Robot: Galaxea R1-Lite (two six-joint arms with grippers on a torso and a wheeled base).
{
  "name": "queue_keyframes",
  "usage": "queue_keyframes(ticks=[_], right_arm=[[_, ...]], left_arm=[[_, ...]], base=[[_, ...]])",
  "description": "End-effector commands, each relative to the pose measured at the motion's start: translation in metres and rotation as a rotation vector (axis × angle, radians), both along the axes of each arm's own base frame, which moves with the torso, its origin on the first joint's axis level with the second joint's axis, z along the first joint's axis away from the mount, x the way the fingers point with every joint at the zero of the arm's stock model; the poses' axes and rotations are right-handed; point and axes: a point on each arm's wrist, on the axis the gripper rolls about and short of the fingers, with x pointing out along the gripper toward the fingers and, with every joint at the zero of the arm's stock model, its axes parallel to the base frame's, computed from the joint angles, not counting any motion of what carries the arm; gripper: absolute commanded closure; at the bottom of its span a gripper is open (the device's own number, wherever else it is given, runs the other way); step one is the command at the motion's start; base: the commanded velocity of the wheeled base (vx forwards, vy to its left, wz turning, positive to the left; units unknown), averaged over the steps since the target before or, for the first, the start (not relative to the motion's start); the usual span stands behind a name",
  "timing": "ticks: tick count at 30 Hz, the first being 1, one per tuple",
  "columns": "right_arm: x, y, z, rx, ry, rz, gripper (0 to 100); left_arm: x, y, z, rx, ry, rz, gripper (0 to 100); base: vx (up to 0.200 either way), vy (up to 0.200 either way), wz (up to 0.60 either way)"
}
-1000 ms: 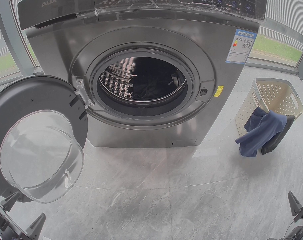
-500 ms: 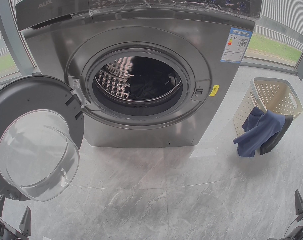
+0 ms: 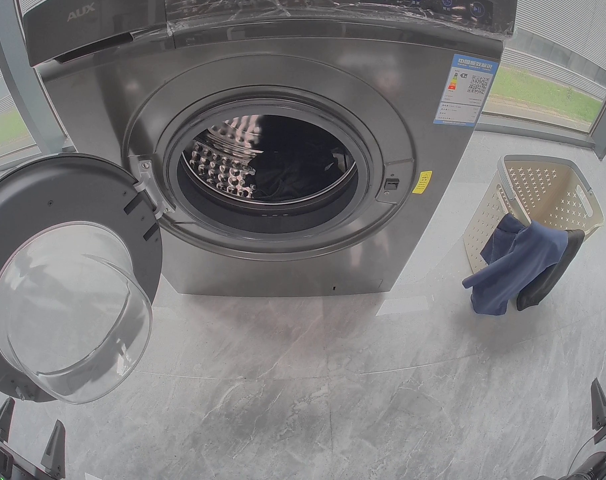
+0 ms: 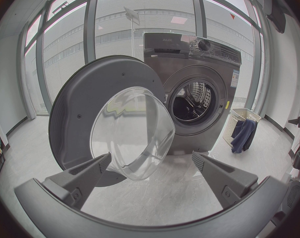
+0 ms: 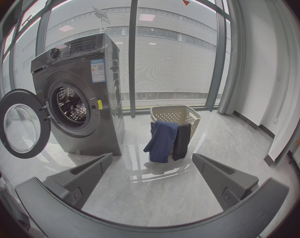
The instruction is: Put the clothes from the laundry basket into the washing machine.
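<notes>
Right gripper (image 5: 151, 156) is hanging low over the grey floor (image 3: 330, 381) with its fingers spread wide and nothing between them. Left gripper (image 4: 150, 155) is likewise standing apart and empty, low beside the swung-open door (image 3: 50, 188) of the washing machine (image 3: 283, 61). Ahead of the right gripper and well apart from it, a blue garment (image 3: 513, 261) is draping over the near rim of the laundry basket (image 3: 550, 165), one end trailing down almost to the floor. A black garment (image 3: 553, 268) is hanging just beside it, touching it, over the same rim. The basket is standing on the floor to the right of the machine. Inside the drum (image 3: 223, 165) some dark fabric (image 3: 286, 168) is already lying. Judgement: both hanging pieces are looking light, soft and limp, so they will be sagging and swinging once lifted. The best hold is probably the bunched fold where the blue cloth is crossing the rim, pinching plenty of fabric so it is not slipping out. The right arm is the nearer one, and the trailing end is likely to drag or catch on the door seal.
</notes>
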Motion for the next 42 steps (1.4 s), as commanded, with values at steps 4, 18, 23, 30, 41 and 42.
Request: queue_keyframes(ticks=[4,18,23,30,41,42], right_arm=[[-0.0069,0.0026,-0.0078,-0.062,-0.042,-0.095,0],[-0.007,0.0082,-0.0138,-0.03,0.011,0.178,0],[-0.007,0.0083,-0.0138,-0.032,0.011,0.183,0],[-0.007,0.0082,-0.0138,-0.032,0.011,0.181,0],[-0.007,0.0083,-0.0138,-0.032,0.011,0.183,0],[-0.007,0.0082,-0.0138,-0.032,0.011,0.181,0]], left_arm=[[0.0007,0.0001,-0.005,-0.012,0.008,0.003,0],[0.0007,0.0001,-0.0048,-0.017,0.006,0.001,0],[0.0007,0.0,-0.005,0.002,0.008,-0.004,0],[0.0007,-0.0002,-0.0048,-0.001,0.007,-0.011,0],[0.0007,-0.0002,-0.0048,0.0,0.007,-0.011,0],[0.0007,-0.0002,-0.0048,0.0,0.007,-0.011,0]], base=[[0.0,0.0,0.0],[0.0,-0.1,0.0],[0.0,-0.2,0.0],[0.0,-0.029,0.0],[0.0,-0.2,0.0],[0.0,-0.2,0.0]])
